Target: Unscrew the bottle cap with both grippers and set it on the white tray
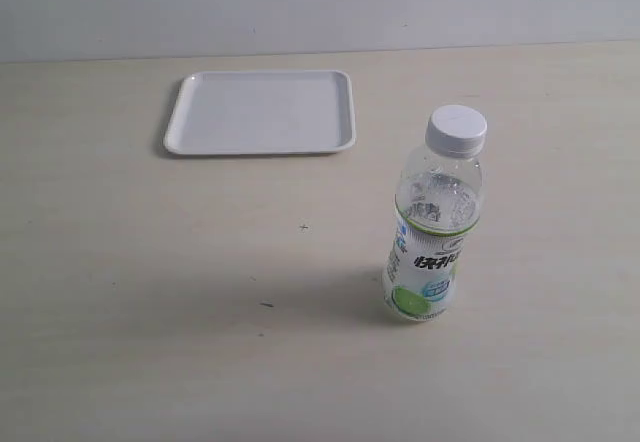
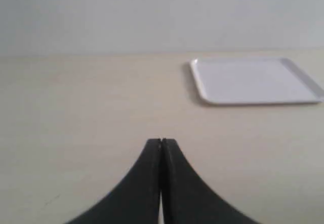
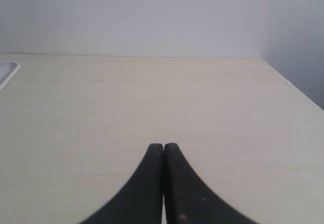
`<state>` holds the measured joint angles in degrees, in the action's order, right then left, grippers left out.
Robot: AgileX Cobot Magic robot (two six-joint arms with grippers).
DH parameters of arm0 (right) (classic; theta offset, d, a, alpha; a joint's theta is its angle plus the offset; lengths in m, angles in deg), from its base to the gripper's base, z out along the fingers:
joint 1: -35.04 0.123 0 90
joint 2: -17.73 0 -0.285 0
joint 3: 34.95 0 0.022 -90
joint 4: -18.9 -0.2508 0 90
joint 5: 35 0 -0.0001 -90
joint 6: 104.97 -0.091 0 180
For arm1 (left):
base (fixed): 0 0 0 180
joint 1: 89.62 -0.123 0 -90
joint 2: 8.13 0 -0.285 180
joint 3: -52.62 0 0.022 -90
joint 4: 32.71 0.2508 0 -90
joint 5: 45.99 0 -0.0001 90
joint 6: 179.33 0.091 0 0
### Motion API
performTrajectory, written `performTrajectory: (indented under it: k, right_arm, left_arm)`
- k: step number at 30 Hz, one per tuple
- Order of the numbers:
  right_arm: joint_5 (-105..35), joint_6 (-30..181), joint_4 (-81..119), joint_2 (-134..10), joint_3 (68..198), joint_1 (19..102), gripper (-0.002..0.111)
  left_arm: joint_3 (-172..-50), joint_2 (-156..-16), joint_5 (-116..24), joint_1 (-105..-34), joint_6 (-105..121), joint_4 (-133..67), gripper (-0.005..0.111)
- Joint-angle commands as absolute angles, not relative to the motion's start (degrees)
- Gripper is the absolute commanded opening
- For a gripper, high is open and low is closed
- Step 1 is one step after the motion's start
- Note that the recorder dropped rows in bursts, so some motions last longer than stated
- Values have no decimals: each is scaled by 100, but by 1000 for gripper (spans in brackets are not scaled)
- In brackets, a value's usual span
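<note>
- Pale wood-grain table (image 1: pixel 150 362) fills the scene, with a plain light grey wall (image 1: pixel 300 2) behind it.
- Landmark: the white tray (image 1: pixel 260 112) lies flat on the table on the wall side. It has a low raised rim and rounded corners, and its long edge runs roughly parallel to the wall line.
- Task item: the bottle (image 1: pixel 430 232) stands upright on the table, off the tray's right front corner, nearer the exterior camera and well apart from the tray. Its upper body is clear, with a green band below the shoulder, a white label with dark characters, and a lime picture near the base.
- The bottle cap (image 1: pixel 456 129) is white with a ribbed side and is seated on the bottle's neck. It lies to the right of the tray and does not touch it.
- The left gripper (image 2: pixel 161 144) has its black fingers pressed together tip to tip, holding nothing. Bare table lies beyond the tips, and the tray is further ahead, well apart.
- The right gripper (image 3: pixel 163 147) also has its fingers pressed together, holding nothing. Bare table lies beyond the tips. Only a corner of the tray's rim shows in this wrist view, well apart.
- Two small dark specks (image 1: pixel 303 227) mark the table in front of the tray, on the camera side.
</note>
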<state>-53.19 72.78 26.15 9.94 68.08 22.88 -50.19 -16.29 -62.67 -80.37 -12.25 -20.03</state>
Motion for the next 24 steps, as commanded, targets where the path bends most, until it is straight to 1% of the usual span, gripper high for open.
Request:
performTrajectory:
  k: [1,3,8,10,12,14,15,16,17,18,19,20,23,24]
  right_arm:
    - [-5290,7285,2602,994,6783,2259,0]
    - [-5290,7285,2602,994,6783,2259,0]
    - [-5290,7285,2602,994,6783,2259,0]
    - [-5290,7285,2602,994,6783,2259,0]
    - [-5290,7285,2602,994,6783,2259,0]
    - [-5290,7285,2602,994,6783,2259,0]
    - [-5290,7285,2602,994,6783,2259,0]
    - [-5290,7285,2602,994,6783,2259,0]
    - [-5290,7285,2602,994,6783,2259,0]
    - [-5290,7285,2602,994,6783,2259,0]
    - [-5290,7285,2602,994,6783,2259,0]
    - [-5290,7285,2602,994,6783,2259,0]
    - [-5290,7285,2602,994,6783,2259,0]
    - [-5290,7285,2602,994,6783,2259,0]
  left_arm:
    - [-5016,-1592,-4784,-8053,-1900,-2501,0]
    - [-5016,-1592,-3824,-8053,-2042,-2492,0]
    - [-5016,-1592,-1779,-8053,-3314,-2492,0]
    - [-5016,-1592,-851,-8053,-3388,-2582,0]
    - [-5346,-1719,-469,-8053,-3388,-2580,0]
    - [-5938,-2112,-593,-8053,-3388,-2468,0]
    - [-6622,-2786,-820,-8053,-3369,-1951,0]
    - [-6855,-3190,-821,-8053,-3400,-1475,0]
    - [-7330,-4025,-736,-8053,-3640,-277,0]
    - [-7498,-4360,-696,-8053,-3879,235,0]
    - [-7676,-5182,-503,-8053,-4609,1379,0]
    - [-7681,-5515,-327,-8053,-4857,1731,1]
    - [-7681,-6975,598,-8053,-5071,2683,15]
    - [-7681,-7555,1012,-8053,-4973,2940,27]
